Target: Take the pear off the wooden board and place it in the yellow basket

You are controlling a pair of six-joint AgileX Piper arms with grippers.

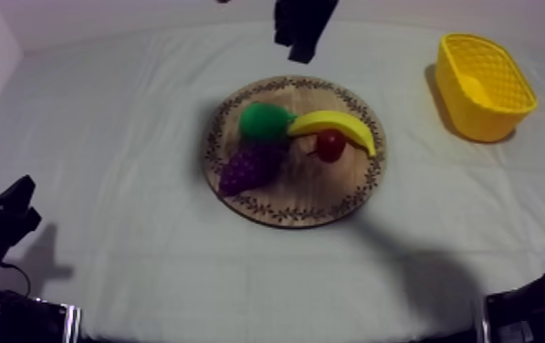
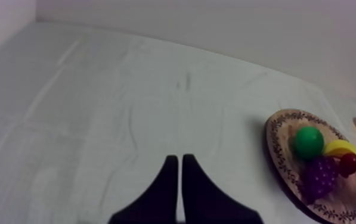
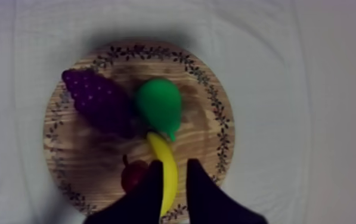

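On the wooden board the pear lay beside the grapes and banana. Our right gripper hovered over the board, fingers apart; our left gripper had its fingers pressed together.

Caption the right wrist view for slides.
Open right gripper over round wooden board with green pear, purple grapes, yellow banana, small red fruit.

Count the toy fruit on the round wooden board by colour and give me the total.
Green: 1, the green toy pear
Yellow: 1, the curved yellow toy banana
Purple: 1, the purple bunch of toy grapes
Red: 1, the small round red fruit
Total: 4
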